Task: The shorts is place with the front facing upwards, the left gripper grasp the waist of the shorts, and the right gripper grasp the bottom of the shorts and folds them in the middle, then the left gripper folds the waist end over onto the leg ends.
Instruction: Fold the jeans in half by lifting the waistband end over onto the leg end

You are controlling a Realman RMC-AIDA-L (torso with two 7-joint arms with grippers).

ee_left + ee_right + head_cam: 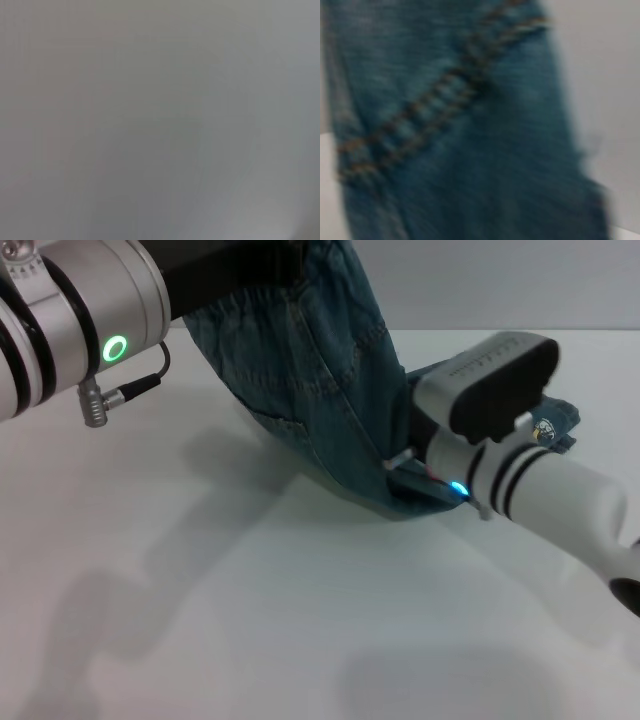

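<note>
The blue denim shorts [320,380] hang in a curve above the white table [250,620]. At the top of the head view my left gripper [285,265] is shut on their upper end and holds it high. My right gripper [430,478] is lower on the right, shut on the other end, where the cloth's lowest fold hangs above the table. One of its fingertips shows against the cloth. Up close in the right wrist view, the denim [470,125] with its orange stitched seam takes up most of the picture. Plain grey is all the left wrist view shows.
The white table stretches wide in front of and to the left of the shorts, with arm shadows on it. The left arm's silver forearm [70,320] crosses the upper left corner. A bit of denim [558,422] sticks out behind the right wrist.
</note>
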